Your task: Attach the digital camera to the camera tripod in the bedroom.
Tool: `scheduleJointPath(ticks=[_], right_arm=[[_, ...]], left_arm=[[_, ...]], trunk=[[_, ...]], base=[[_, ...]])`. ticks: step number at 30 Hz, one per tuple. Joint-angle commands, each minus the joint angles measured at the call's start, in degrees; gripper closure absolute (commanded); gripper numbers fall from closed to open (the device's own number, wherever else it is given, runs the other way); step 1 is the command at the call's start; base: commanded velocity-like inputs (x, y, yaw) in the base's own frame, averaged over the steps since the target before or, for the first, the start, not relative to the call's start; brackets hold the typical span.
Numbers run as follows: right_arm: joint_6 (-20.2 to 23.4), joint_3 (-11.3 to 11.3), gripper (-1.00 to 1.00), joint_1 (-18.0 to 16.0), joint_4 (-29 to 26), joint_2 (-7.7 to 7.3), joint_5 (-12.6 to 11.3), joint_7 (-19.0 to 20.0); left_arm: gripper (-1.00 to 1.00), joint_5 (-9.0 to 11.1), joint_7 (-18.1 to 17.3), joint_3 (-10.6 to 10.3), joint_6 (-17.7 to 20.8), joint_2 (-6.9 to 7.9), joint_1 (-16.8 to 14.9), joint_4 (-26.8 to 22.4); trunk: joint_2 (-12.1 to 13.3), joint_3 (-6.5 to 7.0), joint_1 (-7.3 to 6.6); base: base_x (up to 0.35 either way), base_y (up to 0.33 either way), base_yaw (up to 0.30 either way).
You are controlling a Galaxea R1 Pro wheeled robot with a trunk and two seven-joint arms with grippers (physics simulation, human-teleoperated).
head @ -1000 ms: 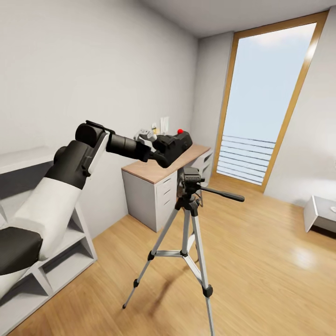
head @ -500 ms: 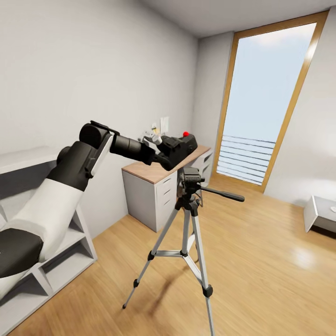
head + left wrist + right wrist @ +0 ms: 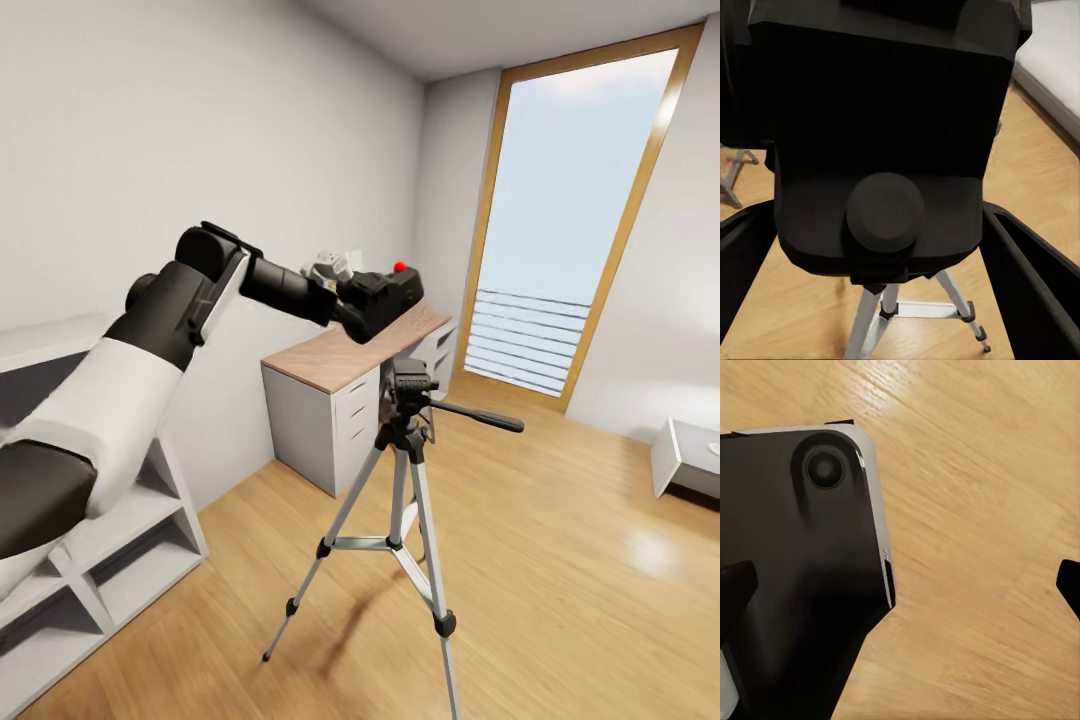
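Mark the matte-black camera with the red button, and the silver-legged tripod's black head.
Matte-black digital camera (image 3: 385, 298), head view, on its body below the red button.
Silver-legged camera tripod (image 3: 408, 382), head view, on its black head.

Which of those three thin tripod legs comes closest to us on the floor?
The right-hand leg of the tripod: it runs down out of the head view's bottom edge, while the left leg ends higher up and the third is mostly hidden behind.

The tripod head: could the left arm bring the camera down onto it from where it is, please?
Probably yes. The left pincer holds the camera above the tripod head, slightly to the side, with open air between them.
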Motion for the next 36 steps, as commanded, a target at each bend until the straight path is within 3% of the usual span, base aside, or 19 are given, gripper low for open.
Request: scheduleJointPath(ticks=[1, 6, 14, 15, 21, 26, 28, 33, 36], right_arm=[[-0.49, -0.35, -1.0, -0.12, 0.26, -0.01, -0.27, 0.13], [-0.49, -0.35, -1.0, -0.12, 0.26, -0.01, -0.27, 0.14], [-0.49, -0.36, -1.0, -0.12, 0.26, -0.01, -0.27, 0.14], [-0.49, -0.36, -1.0, -0.12, 0.26, -0.01, -0.27, 0.14], [-0.49, -0.36, -1.0, -0.12, 0.26, -0.01, -0.27, 0.14], [-0.49, -0.36, -1.0, -0.12, 0.26, -0.01, -0.27, 0.14], [-0.49, -0.36, -1.0, -0.12, 0.26, -0.01, -0.27, 0.14], [-0.49, -0.36, -1.0, -0.12, 0.26, -0.01, -0.27, 0.14], [-0.49, -0.36, -1.0, -0.12, 0.26, -0.01, -0.27, 0.14]], left_arm=[[1.0, 0.57, -0.15, -0.09, 0.72, 0.02, -1.12, 1.34], [1.0, 0.58, -0.84, -0.02, 0.72, -1.26, -7.18, 8.44], [1.0, 0.58, -2.0, -0.02, 0.72, -2.15, -9.88, 9.88], [1.0, 0.58, -5.82, -0.1, 0.72, -2.46, -10.06, 9.88], [1.0, 0.52, -11.84, -0.68, 0.72, -2.49, -10.03, 9.75], [1.0, 0.5, -16.01, -4.72, 0.72, -2.23, -9.54, 9.67], [1.0, 0.49, -19.88, -8.33, 0.72, -1.46, -9.42, 9.65], [1.0, 0.49, -23.68, -12.1, 0.72, -0.2, -9.31, 9.65], [1.0, 0.49, -23.92, -13.13, 0.72, 0.1, -9.29, 9.65]], trunk=[[-0.14, -0.14, 0.04], [-0.14, -0.14, 0.04], [-0.14, -0.14, 0.04], [-0.14, -0.14, 0.04], [-0.14, -0.14, 0.04], [-0.14, -0.14, 0.04], [-0.14, -0.14, 0.04], [-0.14, -0.14, 0.04], [-0.14, -0.14, 0.04]], base=[[0.0, 0.0, 0.0], [0.0, 0.0, 0.0], [0.0, 0.0, 0.0], [0.0, 0.0, 0.0], [0.0, 0.0, 0.0], [0.0, 0.0, 0.0], [0.0, 0.0, 0.0], [0.0, 0.0, 0.0], [0.0, 0.0, 0.0]])
